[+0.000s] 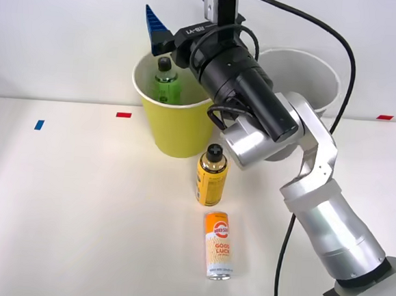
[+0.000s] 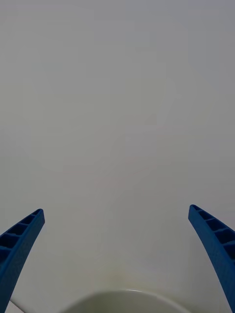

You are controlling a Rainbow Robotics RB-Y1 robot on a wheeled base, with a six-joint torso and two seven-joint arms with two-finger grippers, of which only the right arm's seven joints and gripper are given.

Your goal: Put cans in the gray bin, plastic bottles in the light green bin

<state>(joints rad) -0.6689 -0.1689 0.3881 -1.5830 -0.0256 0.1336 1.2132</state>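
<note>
Nearest the robot on the white table (image 1: 76,214) lies the can (image 1: 219,246), slim and on its side, with an orange top, a cream lower body and a silver metal base. A round red-and-white badge sits on the orange band, its wording too small to read; below it the print reads "GOOD LUCK" in orange letters.

Just beyond the can, apart from it, the yellow-orange bottle (image 1: 211,176) stands upright: stubby, with a black screw cap and a yellow label whose dark print cannot be made out.

Behind that is the light green bin (image 1: 176,122), a tapered chartreuse bucket with a white rim and pale inside. The green-label bottle (image 1: 166,82) is inside it, black cap up, leaning slightly toward the back wall as far as can be judged.

The right gripper (image 1: 155,27) hangs above the bin's far rim with its blue ribbed fingers (image 2: 22,239) spread wide and nothing between them; in the wrist view a curve of white rim lies below them.

The gray bin (image 1: 306,78) stands to the right of the green one, largely hidden behind the arm, its white rim showing
</note>
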